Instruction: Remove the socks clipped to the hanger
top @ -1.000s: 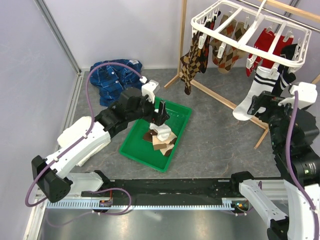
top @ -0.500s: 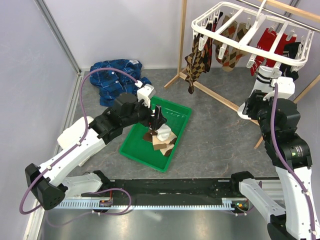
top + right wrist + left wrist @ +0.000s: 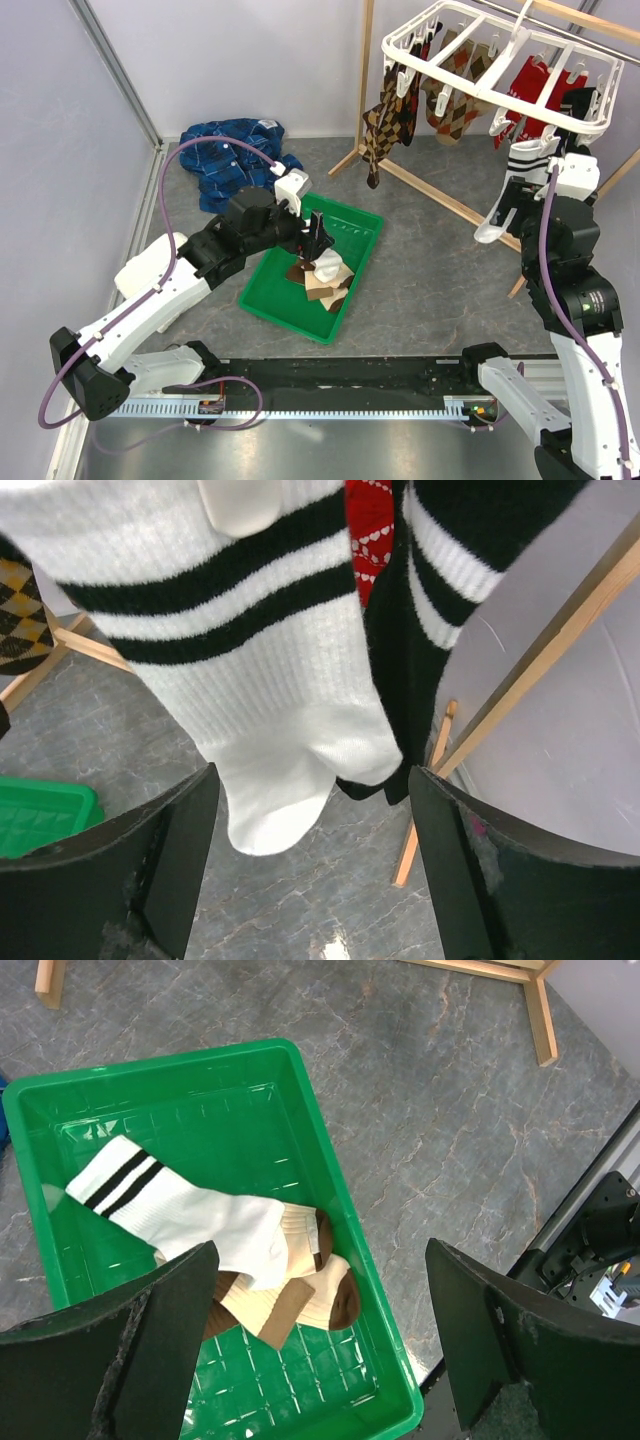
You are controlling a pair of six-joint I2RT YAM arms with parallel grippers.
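Right claw [image 3: 310, 880], spread open, faces the white black-striped sock [image 3: 270, 710] just ahead, which hangs lengthwise down from the hanger [image 3: 450, 70]. Left claw [image 3: 325, 1350], also open, hovers well away over the green tray [image 3: 230, 1120].

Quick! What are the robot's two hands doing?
Left gripper: open, empty, over the green tray.
Right gripper: open, facing the white striped sock.

Bright even light, soft shadows, sharp, wrist-view edges distorted
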